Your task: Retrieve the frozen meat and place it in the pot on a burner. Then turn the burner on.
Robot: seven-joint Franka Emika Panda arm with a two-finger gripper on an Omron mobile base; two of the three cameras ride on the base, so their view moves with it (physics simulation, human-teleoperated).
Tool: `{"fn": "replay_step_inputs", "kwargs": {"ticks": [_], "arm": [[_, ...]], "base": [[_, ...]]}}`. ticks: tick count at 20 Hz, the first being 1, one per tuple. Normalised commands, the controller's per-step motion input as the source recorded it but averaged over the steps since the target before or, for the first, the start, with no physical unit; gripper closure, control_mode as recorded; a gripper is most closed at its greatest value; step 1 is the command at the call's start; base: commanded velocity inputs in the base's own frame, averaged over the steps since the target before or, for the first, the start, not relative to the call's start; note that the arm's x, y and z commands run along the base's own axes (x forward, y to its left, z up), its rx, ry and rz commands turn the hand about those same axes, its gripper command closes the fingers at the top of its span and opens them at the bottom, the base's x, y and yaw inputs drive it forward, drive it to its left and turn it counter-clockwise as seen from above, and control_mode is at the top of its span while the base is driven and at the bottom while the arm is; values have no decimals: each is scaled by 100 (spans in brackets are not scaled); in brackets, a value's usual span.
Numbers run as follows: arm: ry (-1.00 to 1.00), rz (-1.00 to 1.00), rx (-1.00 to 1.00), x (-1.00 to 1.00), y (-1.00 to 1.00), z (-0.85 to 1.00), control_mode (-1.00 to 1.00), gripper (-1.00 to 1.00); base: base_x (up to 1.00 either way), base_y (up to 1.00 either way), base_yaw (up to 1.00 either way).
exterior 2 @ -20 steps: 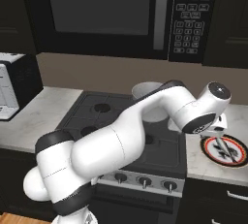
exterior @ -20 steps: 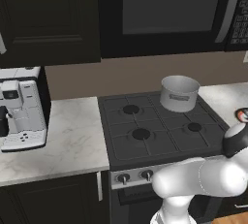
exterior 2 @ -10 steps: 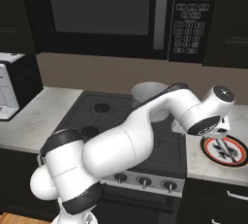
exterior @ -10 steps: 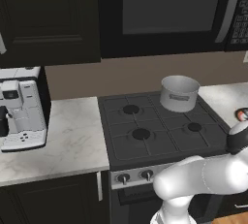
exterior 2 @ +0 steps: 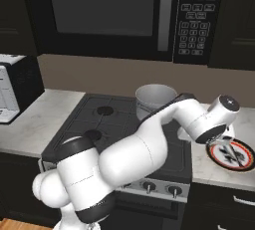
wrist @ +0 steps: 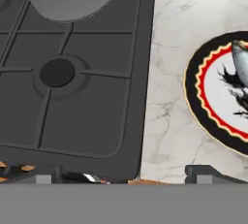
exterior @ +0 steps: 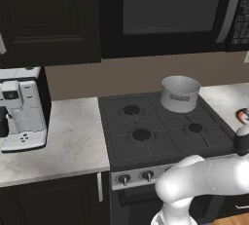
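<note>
1. While the pot [exterior: 180,93] stands on a rear burner of the stove [exterior: 160,126], up and to the left of our tool [exterior 2: 230,150], we see nothing inside it from the base views, so we judge the placing step not yet done.

2. Just left of the tool, the hand view shows a front burner [wrist: 57,72] under its dark grate, unlit as far as we can tell; the knobs [exterior 2: 159,188] sit along the stove front, below the tool, and look untouched. Lighting the burner is left to do.

3. At the tool itself, the fingers stand spread wide with nothing between them; it hangs over the marble desk [wrist: 167,72], just past the stove's right edge.

4. Right of the tool lies a round plate [wrist: 213,102] with a black and red rim on the desk. A grey, elongated thing [wrist: 240,58] rests on it at the frame's edge; we take it for the frozen meat, though it is partly cut off.

5. Our judgement: the task is at its opening, with the reach toward the plate in hand, and grasping, carrying to the pot and turning a knob all remaining.
</note>
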Motion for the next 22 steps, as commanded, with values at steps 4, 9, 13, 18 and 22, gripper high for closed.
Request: {"fn": "replay_step_inputs", "kwargs": {"ticks": [4,9,13,18,22], "arm": [[0,0,-1,13,-10,-15,-100,-100],[0,0,-5,2,-12,0,-100,-100],[1,0,-12,0,-13,0,-100,-100],[1,0,-10,3,-13,-2,-100,-100],[0,0,-1,1,-7,-21,-100,-100]], "base": [[0,0,0],[0,0,0],[0,0,0],[0,0,0],[0,0,0]]}}
